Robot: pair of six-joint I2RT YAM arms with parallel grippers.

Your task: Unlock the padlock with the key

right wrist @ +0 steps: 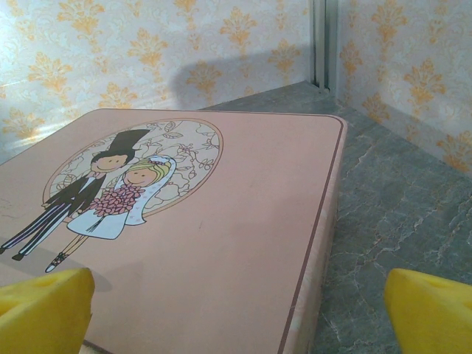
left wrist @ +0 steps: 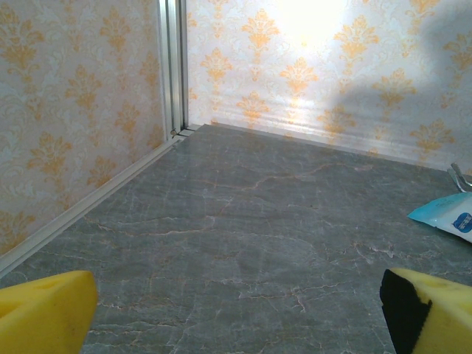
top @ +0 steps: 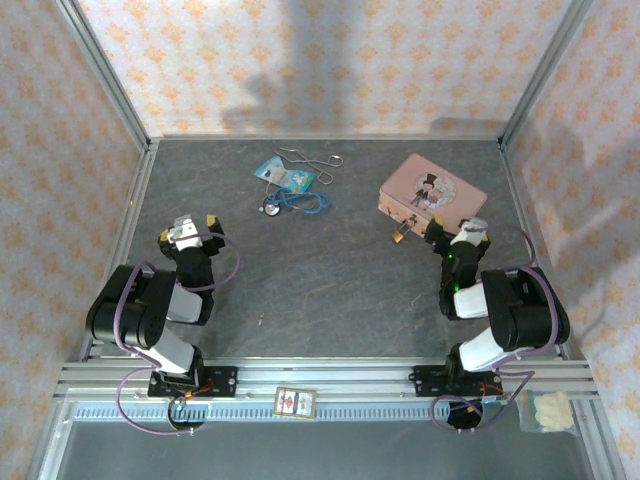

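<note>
From where I stand, the tiny padlock (top: 400,231) sits on the grey table (top: 320,290), tight against the near left side of the pink tin box (top: 432,192). The right gripper (top: 457,223) hovers at the tin's near edge, just right of the padlock, its yellow pads (right wrist: 44,310) spread wide over the lid and holding nothing. The left gripper (top: 188,227) is well apart on the left, also spread and empty. In the far middle lie a blue packet (top: 285,175), metal forceps (top: 305,158) and a blue stethoscope (top: 292,203). A card (top: 295,402) rests on the near rail.
</note>
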